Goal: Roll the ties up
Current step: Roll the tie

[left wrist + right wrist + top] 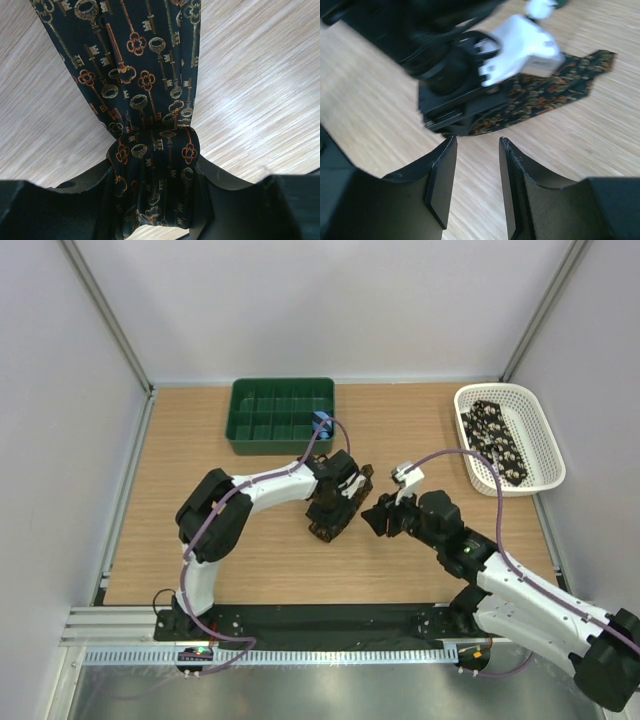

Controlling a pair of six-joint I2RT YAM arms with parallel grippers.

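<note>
A wooden desk (250,560) is seen from above, with two robot arms mounted at its near edge. A key-patterned tie (145,75), dark with orange and tan keys, is found about midway between the left and right edges, somewhat nearer the near edge. Its end has been folded into a short, thick bundle, and this bundle is clamped between the left fingers (240,205), which are closed onto the fabric from both sides. The rest of the tie is stretched flat on the desk away from those fingers. In the right wrist view its far end is seen lying flat beyond the left arm's wrist.

The right fingers (440,185) are held just beside the left ones, on the side of the right edge. They are parted to a moderate gap, and nothing is held between them; only bare desk is seen through the gap.

A white basket (535,420) is placed at the far right corner, and a spotted tie (497,438), black with pale marks, is laid inside it. A green tray (240,410) with compartments is set against the far edge, and a small blue roll (322,422) is seen at the tray's near right corner.
</note>
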